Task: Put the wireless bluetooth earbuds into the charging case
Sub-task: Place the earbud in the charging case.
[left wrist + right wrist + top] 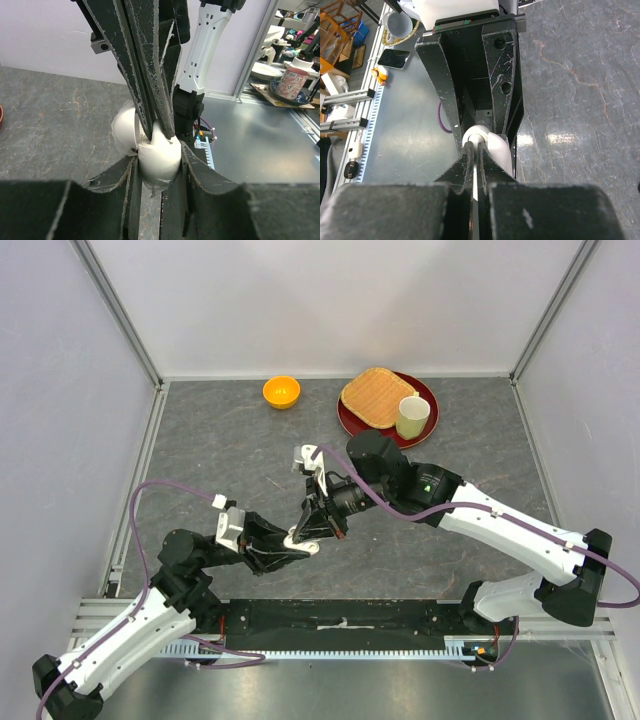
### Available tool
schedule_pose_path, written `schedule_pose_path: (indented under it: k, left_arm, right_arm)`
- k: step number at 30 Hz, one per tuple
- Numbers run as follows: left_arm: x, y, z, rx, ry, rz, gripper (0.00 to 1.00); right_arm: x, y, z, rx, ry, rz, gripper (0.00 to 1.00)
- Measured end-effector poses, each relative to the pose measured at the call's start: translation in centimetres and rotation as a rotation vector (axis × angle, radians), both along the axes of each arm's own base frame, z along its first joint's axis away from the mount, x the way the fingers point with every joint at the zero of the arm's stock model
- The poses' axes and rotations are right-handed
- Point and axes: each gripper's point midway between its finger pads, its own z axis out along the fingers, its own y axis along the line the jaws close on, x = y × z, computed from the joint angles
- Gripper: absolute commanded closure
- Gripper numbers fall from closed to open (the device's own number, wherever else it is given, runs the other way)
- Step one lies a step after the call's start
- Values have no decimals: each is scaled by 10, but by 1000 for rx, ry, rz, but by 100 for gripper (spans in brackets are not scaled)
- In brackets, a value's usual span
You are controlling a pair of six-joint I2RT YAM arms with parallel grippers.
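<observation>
Top view, charging case point(306, 546): white, over the near middle of the grey table point(220, 460), clamped in the left gripper.
Top view, left gripper point(293, 545): clenched on the case, approaching from the case's left.
Top view, right gripper point(320, 530): reaches in from beyond and right of the case; tips at the case's top.
Top view, orange bowl point(281, 391): well beyond the case, near the back wall.
Top view, red plate point(428, 398): beyond the case and to its right; carries a tan woven mat point(375, 397) and a pale cup point(412, 416).
Left wrist view, charging case point(159, 161): rounded, seated between the left gripper's fingers point(197, 172), which touch it on both sides.
Left wrist view, white lobe point(125, 131): touching the case on its left; cannot tell whether it is the case's open lid.
Left wrist view, right gripper point(160, 131): comes down from above the case, fingers pressed together, tips touching its upper face.
Right wrist view, right gripper point(476, 150): clenched to a thin slit, tips against the case point(493, 142).
Right wrist view, left gripper's fingers point(445, 90): flank the case on either side.
All views, earbuds: none can be made out; cannot tell whether one is pinched in the right tips.
</observation>
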Motion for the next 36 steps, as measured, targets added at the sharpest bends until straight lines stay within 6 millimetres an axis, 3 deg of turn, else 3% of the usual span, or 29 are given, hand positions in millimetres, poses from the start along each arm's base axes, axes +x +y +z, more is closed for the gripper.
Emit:
schedule_pose_path:
  k: [14, 23, 30, 36]
  left_arm:
    - [8, 2, -2, -10, 16, 51, 98]
    - [11, 6, 6, -39, 4, 88, 98]
    - [10, 8, 8, -48, -4, 91, 98]
    - [10, 8, 8, -49, -4, 92, 98]
  right_arm:
    - [-1, 1, 1, -1, -10, -11, 48]
    - [2, -10, 18, 40, -53, -91, 38]
    - [16, -25, 37, 110, -120, -224, 37]
    - [50, -36, 35, 107, -137, -460, 18]
